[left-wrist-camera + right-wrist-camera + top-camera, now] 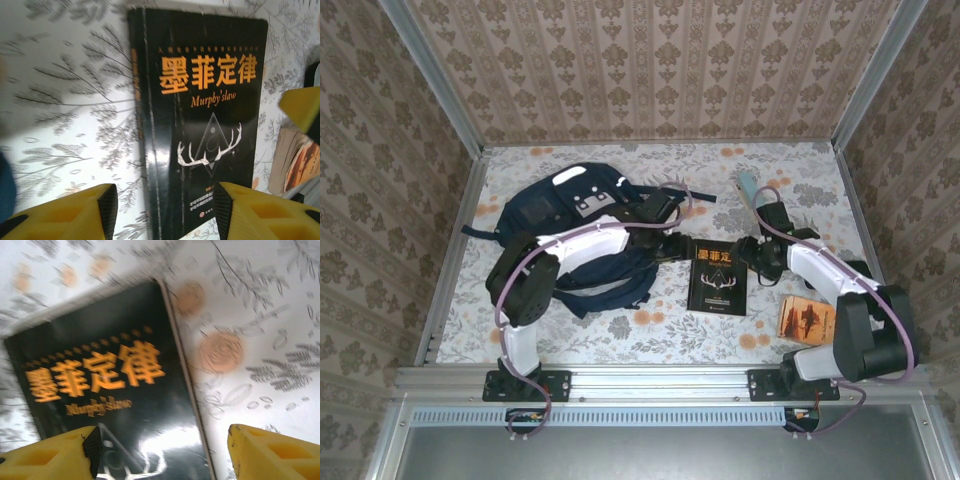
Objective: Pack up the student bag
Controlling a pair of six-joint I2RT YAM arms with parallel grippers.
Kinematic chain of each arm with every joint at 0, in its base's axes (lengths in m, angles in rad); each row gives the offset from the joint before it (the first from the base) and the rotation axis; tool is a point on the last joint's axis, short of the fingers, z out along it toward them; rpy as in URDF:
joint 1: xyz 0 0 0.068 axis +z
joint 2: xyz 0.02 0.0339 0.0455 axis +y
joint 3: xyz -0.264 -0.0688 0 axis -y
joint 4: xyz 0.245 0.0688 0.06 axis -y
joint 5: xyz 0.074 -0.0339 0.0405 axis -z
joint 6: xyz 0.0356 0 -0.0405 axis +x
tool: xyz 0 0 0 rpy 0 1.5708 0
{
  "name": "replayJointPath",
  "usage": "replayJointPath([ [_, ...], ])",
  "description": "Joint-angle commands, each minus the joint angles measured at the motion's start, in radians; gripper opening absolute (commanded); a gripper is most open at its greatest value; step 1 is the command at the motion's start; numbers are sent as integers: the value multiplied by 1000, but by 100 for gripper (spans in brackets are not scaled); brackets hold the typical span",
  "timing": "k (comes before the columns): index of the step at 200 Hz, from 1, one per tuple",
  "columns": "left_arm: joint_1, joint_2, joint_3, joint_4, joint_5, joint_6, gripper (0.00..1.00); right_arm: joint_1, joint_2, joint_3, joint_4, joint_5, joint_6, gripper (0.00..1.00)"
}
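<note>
Floral table [620, 335]: black book [717, 278] between spread left fingers [65, 215], right fingers [50, 455].

My left arm [585, 240] rises from its base at the near edge and folds at the elbow. Its white forearm runs to the right and away, toward the middle of the table. The wrist tips over at the end, so my left gripper [672, 246] points down. From the wrist, my left gripper [165, 215] shows two yellow fingers [75, 212] standing well apart. My right arm [820, 265] doubles back at its elbow and reaches left and away. My right gripper [753, 256] also faces down, near the left one and apart from it. From its own wrist, my right gripper [162, 455] has its yellow fingers [275, 455] spread wide.
</note>
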Motion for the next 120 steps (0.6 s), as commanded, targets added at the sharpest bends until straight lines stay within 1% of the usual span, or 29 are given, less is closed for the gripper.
replayJointPath([
  [1, -17, 41, 40, 10, 13, -73, 53, -2, 37, -15, -45, -16, -32, 67],
  [29, -38, 76, 36, 17, -25, -129, 51, -2, 68, -17, -31, -35, -49, 63],
  [45, -54, 109, 49, 14, -28, -149, 50, -1, 90, -17, -24, -43, -56, 61],
  [87, -83, 155, 57, 46, -19, -194, 40, 0, 115, -19, -11, -84, -65, 58],
  [110, -93, 169, 58, 53, -19, -205, 37, 1, 121, -22, -11, -107, -67, 56],
  [120, -94, 178, 61, 52, -13, -206, 36, 2, 125, -22, 19, -124, -69, 55],
])
